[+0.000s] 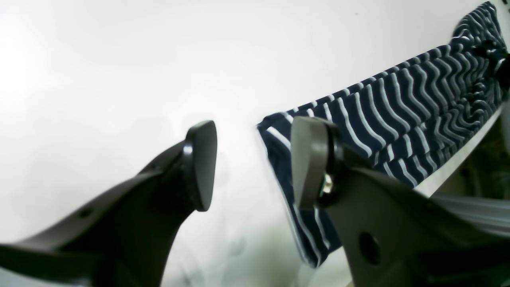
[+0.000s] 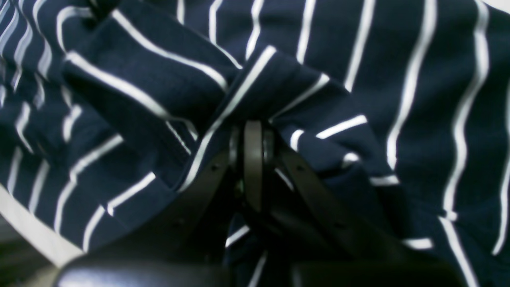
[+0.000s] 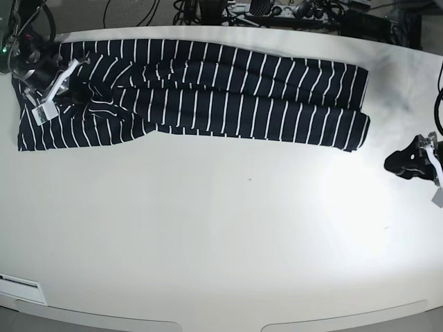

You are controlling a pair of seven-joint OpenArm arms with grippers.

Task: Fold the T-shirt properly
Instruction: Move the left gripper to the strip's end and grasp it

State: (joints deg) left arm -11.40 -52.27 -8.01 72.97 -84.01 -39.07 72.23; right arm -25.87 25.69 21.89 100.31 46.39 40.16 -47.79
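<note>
White table, with the T-shirt stretched long across its far edge. At its left end the right gripper is clamped shut on a bunched fold; a thin pinch like that could slip when pulled. The wrist view shows this bite. Off to the right, the left gripper hangs open, beside the hem.

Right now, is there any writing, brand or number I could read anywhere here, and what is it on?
None can be read.
T-shirt: only white stripes, no print or label showing.
White tag on the right gripper: too small to tell whether it carries text.
Table: a small label at the near left edge, too small to read.
</note>
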